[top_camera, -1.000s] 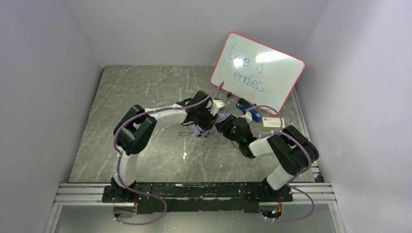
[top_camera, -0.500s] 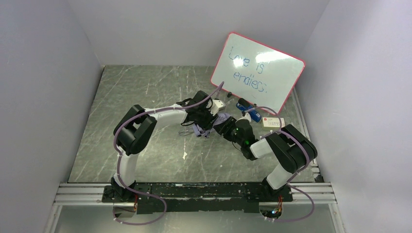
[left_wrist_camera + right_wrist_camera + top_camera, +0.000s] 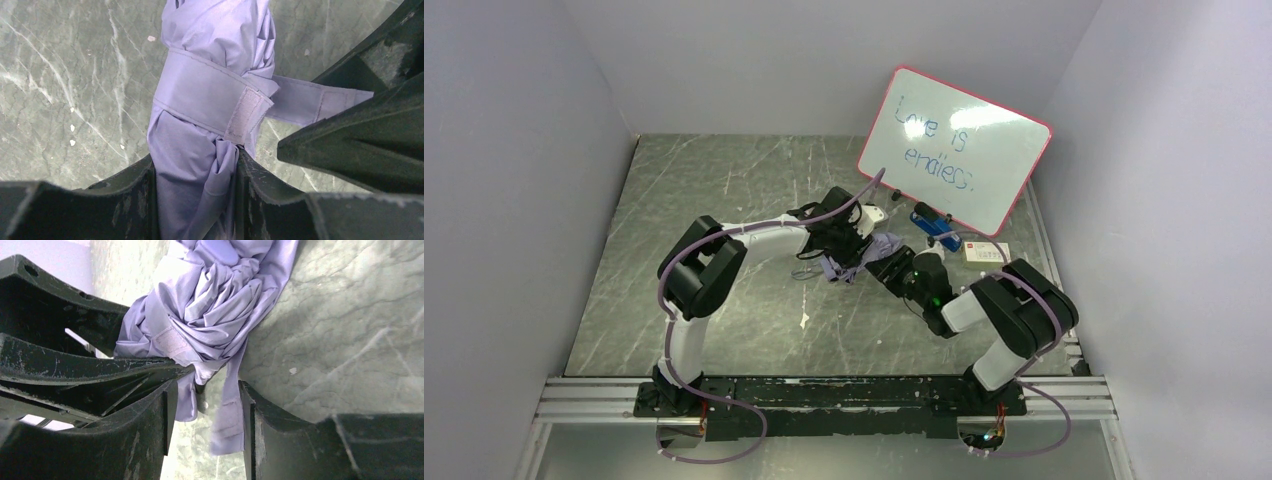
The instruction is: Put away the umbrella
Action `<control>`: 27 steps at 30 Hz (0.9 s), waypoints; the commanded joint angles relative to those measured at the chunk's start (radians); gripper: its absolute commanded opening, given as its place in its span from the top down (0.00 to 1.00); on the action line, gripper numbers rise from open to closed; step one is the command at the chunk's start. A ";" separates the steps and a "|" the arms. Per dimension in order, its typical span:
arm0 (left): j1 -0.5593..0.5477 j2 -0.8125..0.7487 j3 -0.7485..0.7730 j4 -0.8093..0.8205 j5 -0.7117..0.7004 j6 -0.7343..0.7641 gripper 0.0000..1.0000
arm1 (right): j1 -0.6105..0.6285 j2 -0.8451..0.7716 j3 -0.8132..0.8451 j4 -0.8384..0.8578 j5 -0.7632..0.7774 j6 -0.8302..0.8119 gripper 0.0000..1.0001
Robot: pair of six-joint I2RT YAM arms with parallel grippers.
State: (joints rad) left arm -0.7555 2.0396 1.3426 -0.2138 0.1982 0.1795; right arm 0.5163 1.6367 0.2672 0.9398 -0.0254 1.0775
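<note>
I'm clenching the left gripper (image 3: 197,175) on the pale lavender fabric compact umbrella (image 3: 215,35), mid-table toward the far right corner of the grey marbled table (image 3: 724,200), right gripper (image 3: 207,405) hanging released around its loose strap tail (image 3: 227,422); judging it light, soft, slippery, best gripped at the strap-wrapped core.

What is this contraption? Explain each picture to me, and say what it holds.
These are two robot arms bolted to the near edge of a table. The wide picture looks down from above and behind them. The two close-ups come from a camera on each wrist. A red-framed whiteboard is propped at the back, with a small box near it. The left hand clamps a folded lavender umbrella. The right hand stands open around the umbrella's loose strap, with no clear grip on it.
</note>
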 commanded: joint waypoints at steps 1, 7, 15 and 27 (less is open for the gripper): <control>0.020 0.142 -0.072 -0.127 -0.219 0.064 0.95 | -0.003 -0.026 -0.030 -0.133 0.107 0.009 0.49; 0.019 0.143 -0.071 -0.128 -0.218 0.064 0.95 | -0.005 -0.072 -0.045 -0.160 0.147 0.024 0.49; 0.019 0.143 -0.072 -0.128 -0.220 0.066 0.95 | -0.006 -0.133 -0.080 -0.190 0.134 0.036 0.59; 0.019 0.148 -0.064 -0.131 -0.218 0.067 0.95 | -0.005 -0.189 -0.120 -0.187 0.091 0.024 0.61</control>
State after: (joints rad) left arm -0.7555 2.0415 1.3437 -0.2146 0.1982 0.1799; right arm 0.5159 1.4330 0.1616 0.7727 0.0734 1.1172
